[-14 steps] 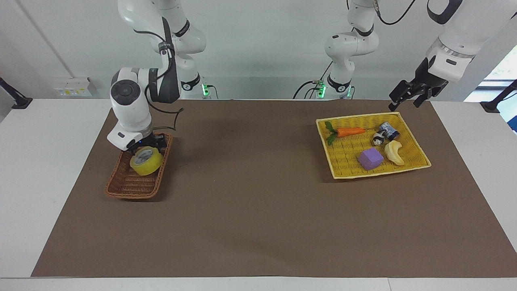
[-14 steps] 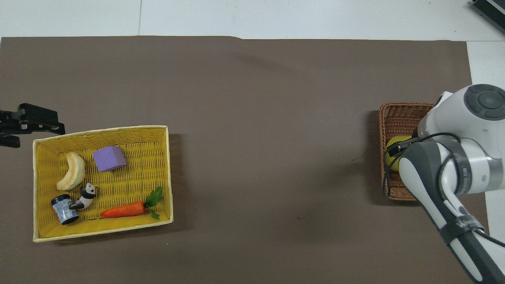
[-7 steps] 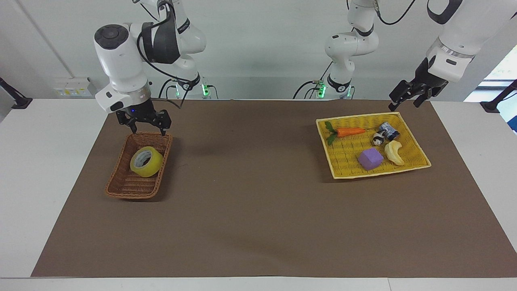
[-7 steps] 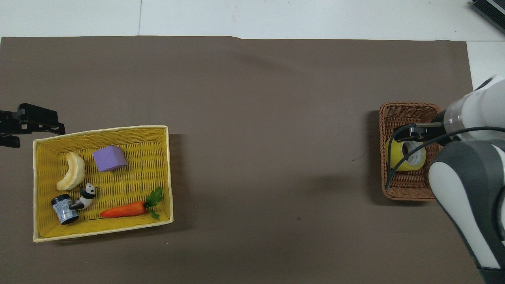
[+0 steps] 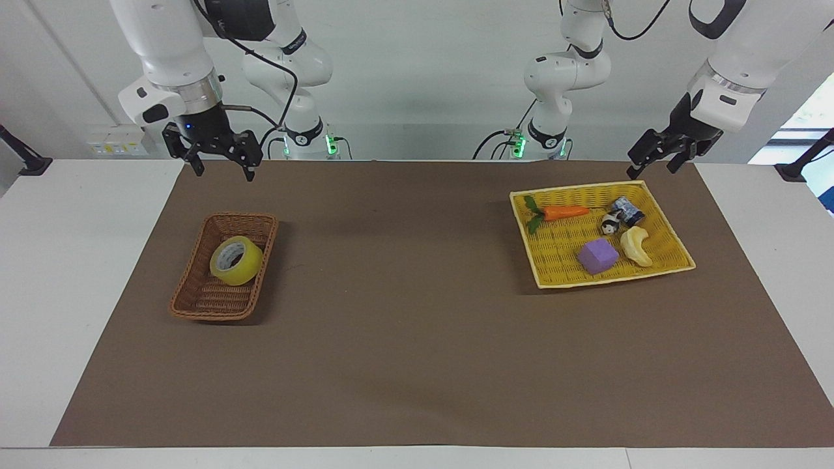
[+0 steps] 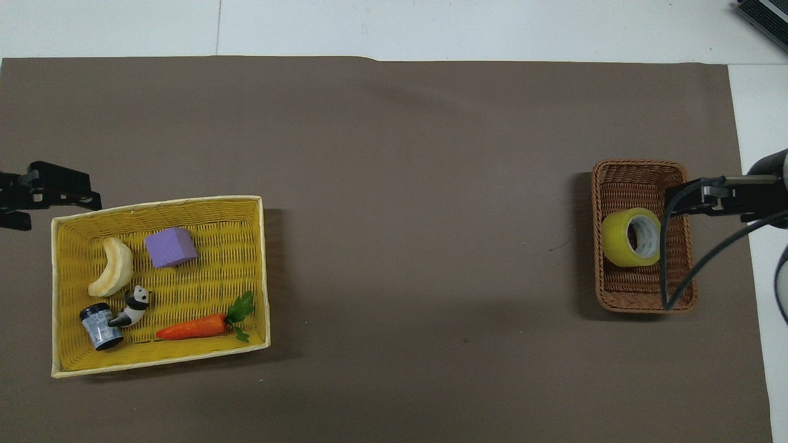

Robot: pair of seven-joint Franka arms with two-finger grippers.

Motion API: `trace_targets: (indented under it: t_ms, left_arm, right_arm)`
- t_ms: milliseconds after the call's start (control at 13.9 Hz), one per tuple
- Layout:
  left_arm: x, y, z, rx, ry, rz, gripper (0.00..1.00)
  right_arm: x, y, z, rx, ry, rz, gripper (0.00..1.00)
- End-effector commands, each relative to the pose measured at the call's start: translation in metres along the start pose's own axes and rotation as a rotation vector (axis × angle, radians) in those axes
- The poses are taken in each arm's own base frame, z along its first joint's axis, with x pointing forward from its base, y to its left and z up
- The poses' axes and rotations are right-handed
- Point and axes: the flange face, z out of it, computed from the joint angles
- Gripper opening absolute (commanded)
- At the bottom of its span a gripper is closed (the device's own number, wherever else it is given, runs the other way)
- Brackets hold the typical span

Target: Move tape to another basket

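The right gripper hangs in the air over the brown mat, above the basket at the right arm's end of the worktop. Its fingers are spread wide, empty, touching nothing. Below it the tape lies tilted inside the basket, clear of the gripper. The yellow tray sits toward the left arm's end. Over the tray's side farthest from the robots the left gripper waits, fingers wide and empty.
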Motion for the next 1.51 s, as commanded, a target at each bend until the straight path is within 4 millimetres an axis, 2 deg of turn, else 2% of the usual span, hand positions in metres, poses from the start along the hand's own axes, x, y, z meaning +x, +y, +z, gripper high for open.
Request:
trace_targets:
  t_ms: [0, 72, 144, 359, 719, 1078, 1438]
  left_arm:
    - [-0.002, -0.003, -0.006, 0.022, -0.002, 0.002, 1.0]
    - [-0.002, -0.003, -0.006, 0.022, -0.002, 0.002, 1.0]
    - [-0.001, -0.003, -0.005, 0.022, -0.004, 0.002, 1.0]
    - [-0.002, -0.003, -0.006, 0.022, -0.004, 0.002, 1.0]
    - [-0.002, -0.003, -0.006, 0.022, -0.004, 0.002, 1.0]
    - [-0.002, -0.003, -0.006, 0.022, -0.004, 0.002, 1.0]
    - [-0.002, -0.003, -0.006, 0.022, -0.004, 0.002, 1.0]
  right_arm:
    - [-0.007, 0.006, -0.027, 0.038, -0.023, 0.012, 1.0]
    - [-0.011, 0.006, -0.028, 0.062, -0.043, -0.017, 1.0]
    - [-0.025, 0.006, -0.036, 0.088, -0.033, -0.04, 1.0]
    - [-0.042, 0.002, -0.017, 0.084, -0.055, -0.056, 1.0]
    - [-0.03, -0.003, -0.027, 0.052, -0.013, -0.096, 1.0]
    - [-0.031, -0.003, -0.014, 0.048, -0.026, -0.11, 1.0]
    - [-0.031, 0.005, -0.013, 0.045, -0.035, -0.113, 1.0]
